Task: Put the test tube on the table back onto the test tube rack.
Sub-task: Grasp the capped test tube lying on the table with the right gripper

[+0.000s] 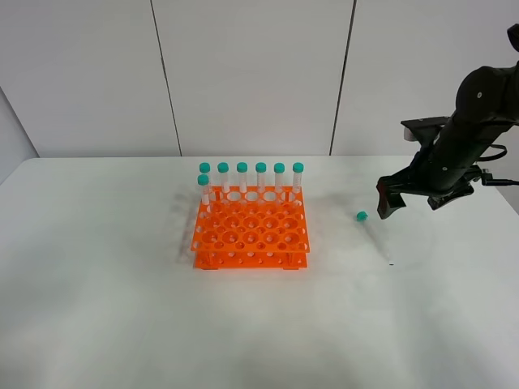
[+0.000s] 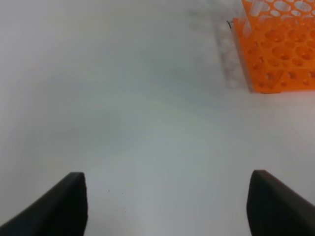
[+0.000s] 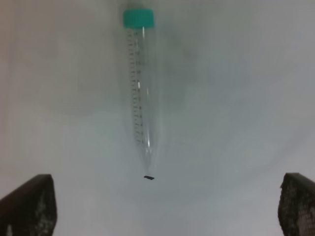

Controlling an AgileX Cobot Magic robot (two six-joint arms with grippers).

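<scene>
The test tube lies flat on the white table, right of the rack, with its teal cap toward the back and its pointed tip toward the front. In the right wrist view the test tube is ahead of my right gripper, which is open with nothing between its fingers. Seen from the high camera, the right gripper hovers just right of the tube's cap. The orange test tube rack holds several capped tubes upright along its back. My left gripper is open over bare table, with the rack's corner ahead.
The right arm reaches in from the right edge above the table. A small dark speck lies at the tube's tip. White wall panels stand behind the table.
</scene>
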